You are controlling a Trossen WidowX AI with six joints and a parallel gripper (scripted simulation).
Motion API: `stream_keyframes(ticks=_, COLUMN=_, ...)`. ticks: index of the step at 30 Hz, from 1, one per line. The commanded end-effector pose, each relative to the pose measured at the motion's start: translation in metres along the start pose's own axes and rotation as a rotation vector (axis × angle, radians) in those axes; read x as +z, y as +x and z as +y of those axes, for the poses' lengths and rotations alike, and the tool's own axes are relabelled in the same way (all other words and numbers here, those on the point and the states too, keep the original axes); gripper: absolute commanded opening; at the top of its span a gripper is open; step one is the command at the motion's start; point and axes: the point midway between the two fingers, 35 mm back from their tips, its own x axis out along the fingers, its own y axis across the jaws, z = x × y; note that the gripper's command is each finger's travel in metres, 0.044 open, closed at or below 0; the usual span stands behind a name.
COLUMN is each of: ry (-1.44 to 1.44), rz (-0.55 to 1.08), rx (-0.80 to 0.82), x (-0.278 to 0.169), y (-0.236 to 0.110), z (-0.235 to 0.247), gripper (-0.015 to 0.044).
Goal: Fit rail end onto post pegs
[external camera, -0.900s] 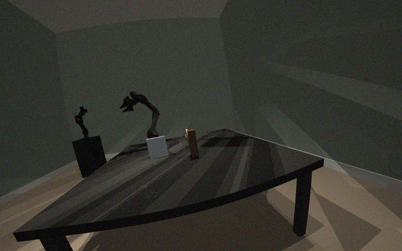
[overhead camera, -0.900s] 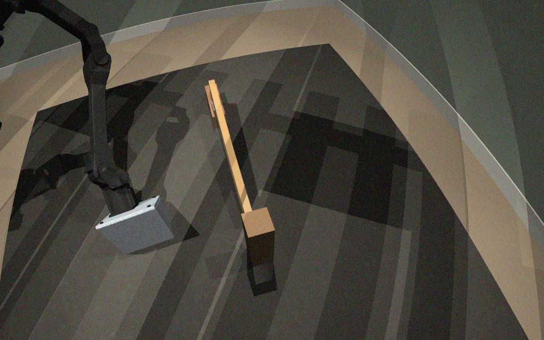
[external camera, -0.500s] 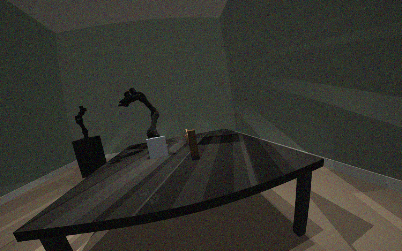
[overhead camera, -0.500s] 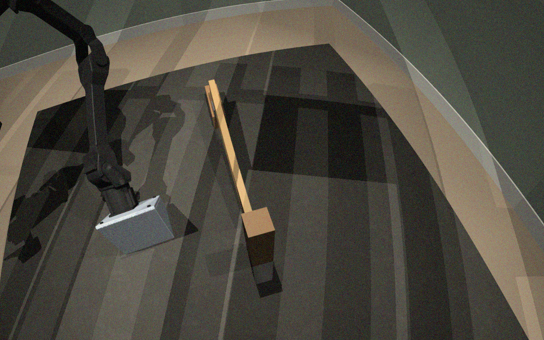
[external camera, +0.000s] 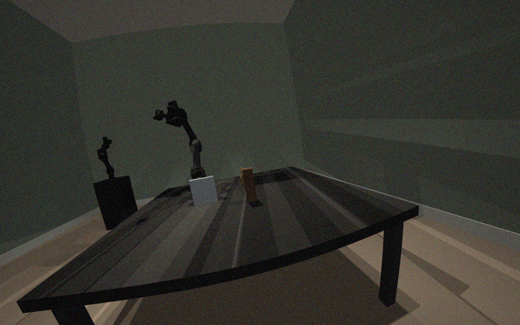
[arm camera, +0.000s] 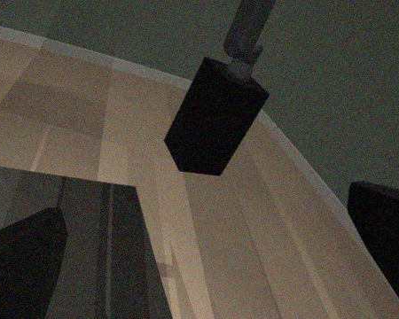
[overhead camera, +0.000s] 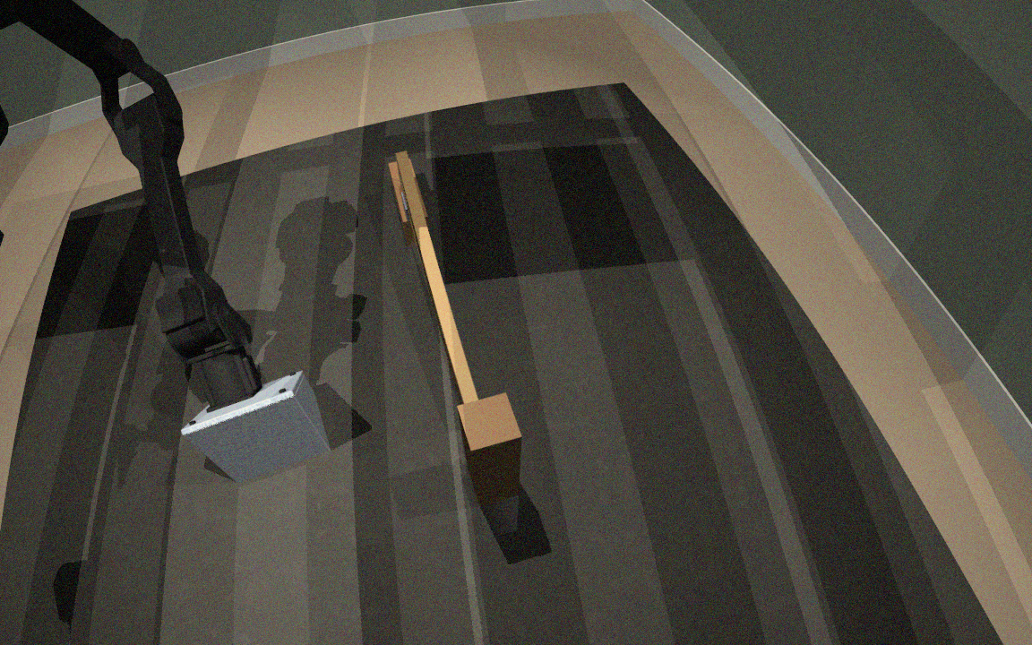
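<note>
Wood rail (overhead camera: 443, 308): long and pale, on the dark table (external camera: 318, 226); its near end meets the short post (overhead camera: 489, 437), its far end sits at the low footboard block (overhead camera: 406, 196).
Pegs: hidden; whether they are fully seated cannot be told.
Arm (external camera: 192, 142): rises from a grey base block (overhead camera: 259, 437), well apart from the rail and off to its side.
Tool (external camera: 160, 115): raised high, away from the rail, fingers spread wide with nothing between them.
Wrist view: floor, wall, and a dark pedestal (arm camera: 214, 119) carrying a second arm.
</note>
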Motion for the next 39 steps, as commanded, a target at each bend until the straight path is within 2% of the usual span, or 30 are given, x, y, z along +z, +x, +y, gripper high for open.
stream_keyframes(ticks=1, ry=-0.175, rz=-0.024, rx=0.105, x=0.023, y=0.016, z=0.042, gripper=0.0440)
stream_keyframes(ticks=4, ry=-0.302, rz=-0.055, rx=0.180, x=0.037, y=0.022, z=0.072, gripper=0.0440)
stream_keyframes(ticks=13, ry=-0.878, rz=-0.216, rx=0.509, x=0.070, y=0.029, z=0.222, gripper=0.0440)
stream_keyframes(ticks=22, ry=-1.384, rz=-0.368, rx=0.804, x=0.039, y=0.006, z=0.354, gripper=0.0440)
stream_keyframes(ticks=31, ry=-1.906, rz=-0.578, rx=1.161, x=-0.037, y=-0.029, z=0.478, gripper=0.0440)
stream_keyframes(ticks=39, ry=-2.256, rz=-0.727, rx=1.508, x=-0.137, y=-0.058, z=0.544, gripper=0.0440)
